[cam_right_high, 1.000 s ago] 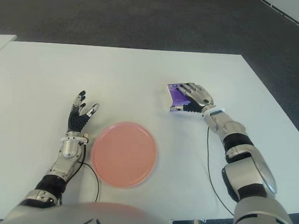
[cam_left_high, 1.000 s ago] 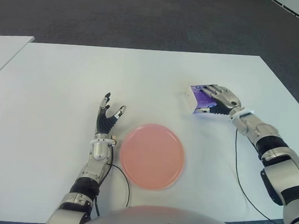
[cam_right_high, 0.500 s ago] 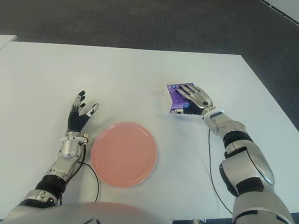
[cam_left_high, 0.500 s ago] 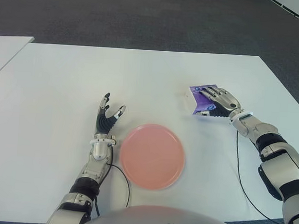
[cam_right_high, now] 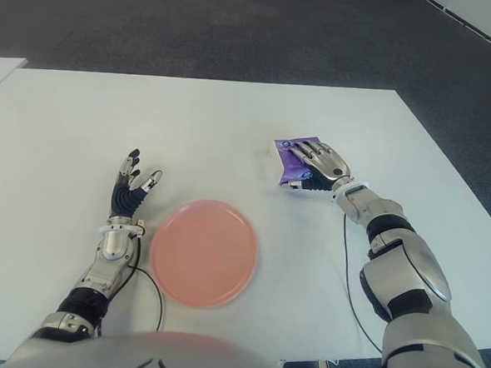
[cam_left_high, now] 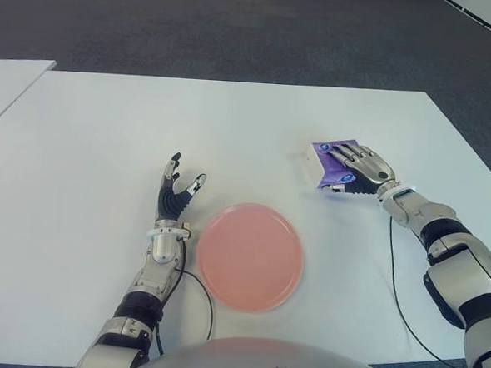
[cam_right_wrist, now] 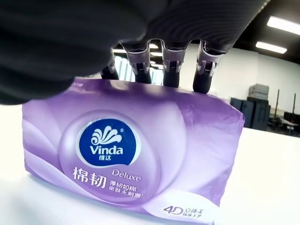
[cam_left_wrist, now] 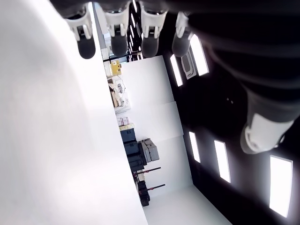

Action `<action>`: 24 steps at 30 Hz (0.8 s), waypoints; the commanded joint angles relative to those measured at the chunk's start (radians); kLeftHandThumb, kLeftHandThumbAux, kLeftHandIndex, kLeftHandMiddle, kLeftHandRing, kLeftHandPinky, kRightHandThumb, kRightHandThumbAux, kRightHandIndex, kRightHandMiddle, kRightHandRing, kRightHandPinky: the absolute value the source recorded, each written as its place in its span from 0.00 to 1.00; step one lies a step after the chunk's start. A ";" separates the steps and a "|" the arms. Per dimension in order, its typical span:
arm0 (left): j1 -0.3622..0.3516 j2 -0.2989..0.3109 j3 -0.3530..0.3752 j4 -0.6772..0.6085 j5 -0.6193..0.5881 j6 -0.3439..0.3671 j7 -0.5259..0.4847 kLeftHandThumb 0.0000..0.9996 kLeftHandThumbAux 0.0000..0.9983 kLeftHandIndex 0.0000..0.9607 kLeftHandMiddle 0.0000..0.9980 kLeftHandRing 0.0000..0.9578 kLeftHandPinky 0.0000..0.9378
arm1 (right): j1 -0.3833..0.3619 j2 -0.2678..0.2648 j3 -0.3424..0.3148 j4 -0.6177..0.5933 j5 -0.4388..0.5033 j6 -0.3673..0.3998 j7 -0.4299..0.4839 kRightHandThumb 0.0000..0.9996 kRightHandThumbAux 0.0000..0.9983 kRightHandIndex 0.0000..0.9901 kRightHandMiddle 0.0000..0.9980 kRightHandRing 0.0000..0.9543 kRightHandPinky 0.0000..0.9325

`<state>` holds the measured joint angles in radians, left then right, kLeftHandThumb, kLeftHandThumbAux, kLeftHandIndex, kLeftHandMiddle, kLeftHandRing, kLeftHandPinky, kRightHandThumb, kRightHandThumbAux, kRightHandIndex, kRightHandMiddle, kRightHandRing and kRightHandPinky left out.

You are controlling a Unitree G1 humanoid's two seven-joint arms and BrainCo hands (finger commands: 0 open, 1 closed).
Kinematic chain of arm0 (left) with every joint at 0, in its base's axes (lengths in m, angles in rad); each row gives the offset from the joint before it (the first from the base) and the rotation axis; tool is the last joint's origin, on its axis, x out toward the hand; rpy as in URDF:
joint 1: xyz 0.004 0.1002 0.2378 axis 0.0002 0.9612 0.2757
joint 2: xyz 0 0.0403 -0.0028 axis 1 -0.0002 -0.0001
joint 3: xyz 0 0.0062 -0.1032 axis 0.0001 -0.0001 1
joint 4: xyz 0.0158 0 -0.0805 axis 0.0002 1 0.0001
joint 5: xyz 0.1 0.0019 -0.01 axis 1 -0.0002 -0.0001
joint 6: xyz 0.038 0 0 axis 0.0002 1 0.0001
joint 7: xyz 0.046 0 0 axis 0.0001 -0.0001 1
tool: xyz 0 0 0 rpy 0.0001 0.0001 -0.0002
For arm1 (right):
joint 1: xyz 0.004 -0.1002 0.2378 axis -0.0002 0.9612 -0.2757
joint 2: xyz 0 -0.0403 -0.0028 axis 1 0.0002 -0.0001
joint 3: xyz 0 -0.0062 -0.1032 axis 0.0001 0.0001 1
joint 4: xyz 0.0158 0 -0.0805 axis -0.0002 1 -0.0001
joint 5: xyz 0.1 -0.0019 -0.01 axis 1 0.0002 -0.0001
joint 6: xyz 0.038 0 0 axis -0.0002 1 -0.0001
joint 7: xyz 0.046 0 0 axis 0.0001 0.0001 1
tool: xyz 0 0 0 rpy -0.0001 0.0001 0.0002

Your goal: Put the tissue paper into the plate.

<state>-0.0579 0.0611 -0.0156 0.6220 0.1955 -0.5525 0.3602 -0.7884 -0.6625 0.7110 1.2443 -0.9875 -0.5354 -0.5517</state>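
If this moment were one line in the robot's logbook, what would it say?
right hand: fingers draped over tissue pack, pack on table | left hand: open, left of plate | plate: empty

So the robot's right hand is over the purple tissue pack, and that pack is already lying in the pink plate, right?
Not quite. The right hand is over the tissue pack, but the left eye view shows the pack on the white table, apart from the pink plate.

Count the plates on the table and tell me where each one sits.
1. A single pink plate lies flat on the white table, near its front edge, just right of the open left robot hand. No other plate shows in any view.
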 commanded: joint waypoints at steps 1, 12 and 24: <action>0.083 0.001 0.001 0.065 0.000 0.032 -0.019 0.03 0.53 0.00 0.00 0.00 0.00 | 0.029 0.021 0.038 0.024 -0.026 0.015 0.019 0.46 0.12 0.00 0.00 0.00 0.00; 0.086 0.000 0.002 0.064 0.003 0.024 -0.015 0.02 0.52 0.00 0.00 0.00 0.00 | 0.046 0.040 0.099 0.020 -0.043 0.029 0.021 0.47 0.13 0.00 0.00 0.00 0.00; 0.086 -0.001 -0.002 0.063 0.012 0.024 -0.008 0.02 0.53 0.00 0.00 0.00 0.00 | 0.081 0.116 0.216 0.066 -0.121 0.189 -0.171 0.59 0.24 0.01 0.03 0.04 0.07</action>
<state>-0.0561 0.0613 -0.0139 0.6222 0.1956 -0.5545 0.3577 -0.7868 -0.6087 0.8583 1.2765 -1.0320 -0.3817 -0.6985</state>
